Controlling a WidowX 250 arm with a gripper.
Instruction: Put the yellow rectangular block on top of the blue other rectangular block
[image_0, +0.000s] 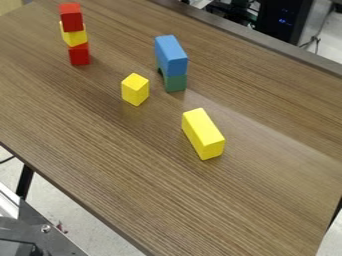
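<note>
- Far left: three-block stack on the table (110, 150): red block (71, 17) on top, yellow middle block (73, 35), lower red block (79, 54). Not our job, we leave it be.
- Left of centre: small yellow block (135, 89), by itself. Wrong pick, too short; we don't confuse it with the target.
- Centre, far side: blue rectangular block (171, 55) sits on a green block (176, 82). That's our placing surface, already raised.
- Right of that, nearer: yellow rectangular block (202, 134) lies lengthwise on the table, apart from everything. Its long axis runs roughly parallel to the blue one's.
- Gripper: can't tell if it's open or closed. It doesn't have the target block.
- Step: we judge this as pre-grasp, nothing placed.
- Next: come down over the long yellow block, grip across its narrow width, lift above the blue top, travel over to it, align lengths, lower gently. Little yaw needed, we think. Risk: a bump or off-centre release topples the blue-green pair.
</note>
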